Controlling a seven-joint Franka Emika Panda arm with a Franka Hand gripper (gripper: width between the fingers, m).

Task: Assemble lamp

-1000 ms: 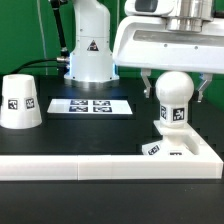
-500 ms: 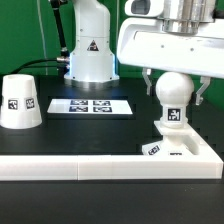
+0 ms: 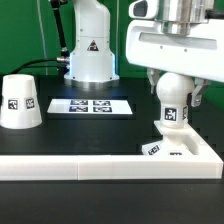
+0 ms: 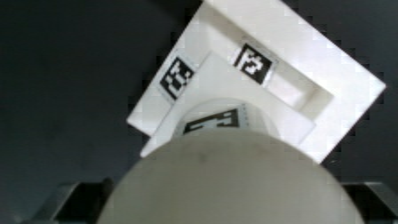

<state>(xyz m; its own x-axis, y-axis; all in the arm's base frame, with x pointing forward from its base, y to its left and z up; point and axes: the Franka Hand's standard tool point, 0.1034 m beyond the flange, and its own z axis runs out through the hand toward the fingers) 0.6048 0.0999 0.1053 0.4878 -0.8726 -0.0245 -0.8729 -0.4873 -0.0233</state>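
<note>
White plastic bulb (image 3: 172,88) sits between the gripper (image 3: 176,98) fingers (image 3: 150,88), one finger on each side of the ball. Fingers are spread apart. They press on the bulb and hold it. The bulb stands upright on the square base (image 3: 186,152), straight below the gripper, with a tag (image 3: 170,116) on its neck. In the wrist view the bulb (image 4: 231,185) fills the near field with the base (image 4: 294,60) beyond it, tags showing. We see the shade (image 3: 20,102) well away from the gripper, toward the exterior view's left, resting on its wide end on the table. The marker board (image 3: 92,105) lies between the shade and the gripper, further back. The white wall (image 3: 90,168) runs along the front, and the base sits against it.
</note>
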